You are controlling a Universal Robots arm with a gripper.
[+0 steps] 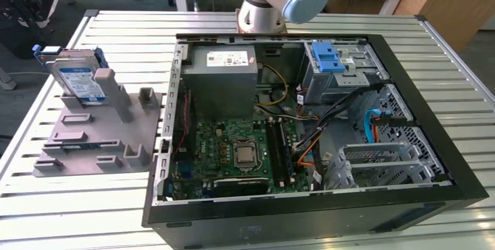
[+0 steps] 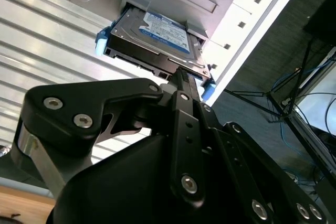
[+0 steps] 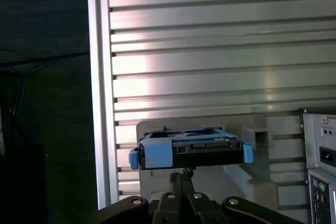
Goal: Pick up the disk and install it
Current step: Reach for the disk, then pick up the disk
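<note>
Disk (image 1: 77, 82) silver w/ white-blue label (image 2: 165, 32), blue carrier (image 3: 157, 153); grey holder (image 1: 85, 140); table (image 1: 46, 203) silver slats.

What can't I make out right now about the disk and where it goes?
1. Contact: in both wrist views the gripper overlaps the near edge of the disk; touching or apart cannot be told.
2. Lower part of the disk: exterior view, sunk in a slot of the grey fixture.
3. Inside of the drive cage: exterior view, covered by its own top and the blue latch.
</note>
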